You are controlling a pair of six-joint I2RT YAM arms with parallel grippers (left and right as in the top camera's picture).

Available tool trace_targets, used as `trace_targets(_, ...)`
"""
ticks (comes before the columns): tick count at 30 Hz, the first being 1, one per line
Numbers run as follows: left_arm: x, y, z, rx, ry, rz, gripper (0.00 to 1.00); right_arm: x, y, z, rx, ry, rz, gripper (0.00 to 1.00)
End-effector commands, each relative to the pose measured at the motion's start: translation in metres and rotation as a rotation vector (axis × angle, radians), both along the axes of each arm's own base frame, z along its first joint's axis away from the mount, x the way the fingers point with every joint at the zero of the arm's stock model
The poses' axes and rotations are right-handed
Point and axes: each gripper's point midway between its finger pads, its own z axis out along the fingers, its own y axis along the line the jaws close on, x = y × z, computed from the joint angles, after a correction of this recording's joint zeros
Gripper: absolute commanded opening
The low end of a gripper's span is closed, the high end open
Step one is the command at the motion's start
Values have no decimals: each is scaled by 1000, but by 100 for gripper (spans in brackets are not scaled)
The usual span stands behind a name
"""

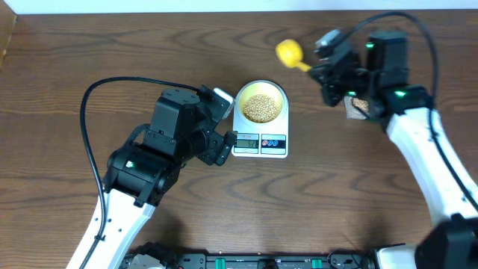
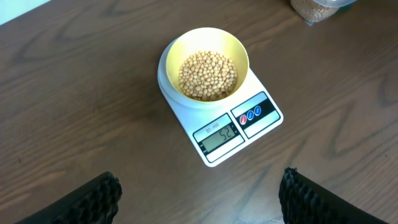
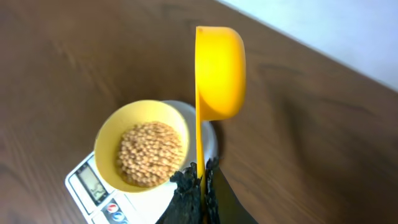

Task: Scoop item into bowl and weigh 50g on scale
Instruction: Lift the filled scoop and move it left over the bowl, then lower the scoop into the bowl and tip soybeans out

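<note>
The pale yellow bowl (image 1: 261, 102) sits on the white scale (image 1: 260, 142), filled with beige beans (image 1: 261, 107). It also shows in the left wrist view (image 2: 208, 62) on the scale (image 2: 224, 127), whose display reads about 52, and in the right wrist view (image 3: 144, 144). My left gripper (image 2: 199, 199) (image 1: 220, 146) is open and empty, just left of the scale. My right gripper (image 3: 203, 180) is shut on the handle of the bright yellow scoop (image 3: 219, 71), held in the air right of the bowl (image 1: 289, 51).
A clear tub of beans (image 1: 359, 107) stands under my right arm; its corner shows in the left wrist view (image 2: 320, 7). The wooden table's far edge (image 1: 149, 9) runs along the top.
</note>
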Motion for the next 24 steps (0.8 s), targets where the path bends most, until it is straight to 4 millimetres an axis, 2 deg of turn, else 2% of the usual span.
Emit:
trace_targets(1, 0, 0, -1, 2, 4, -8, 84, -3, 29, -20, 9, 33, 83, 1)
trace_targets(5, 0, 0, -1, 2, 4, -9, 83, -6, 56, -42, 1, 64, 143, 1)
trace_targets(11, 0, 0, -1, 2, 4, -9, 83, -16, 75, -57, -14, 97, 193, 1)
trace_targets(24, 0, 0, -1, 2, 4, -8, 84, -30, 69, -78, -140, 142, 194, 1)
